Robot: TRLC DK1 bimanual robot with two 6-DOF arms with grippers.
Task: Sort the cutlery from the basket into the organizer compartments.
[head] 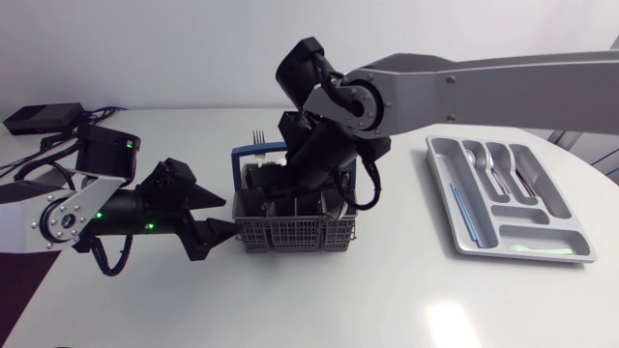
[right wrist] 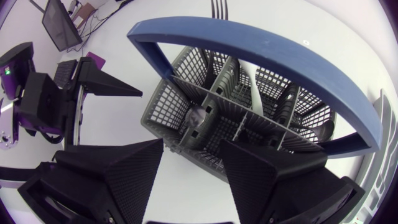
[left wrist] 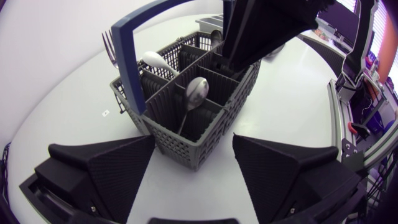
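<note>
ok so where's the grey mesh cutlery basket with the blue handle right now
Head view: the grey basket sits mid-table, the left gripper at its left corner, the right gripper over it, the silver organizer tray off to its right.

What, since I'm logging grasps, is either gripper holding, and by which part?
Nothing is held. The left gripper stands open at a corner of the basket, the right gripper open above it, with no cutlery between the fingers of either.
</note>
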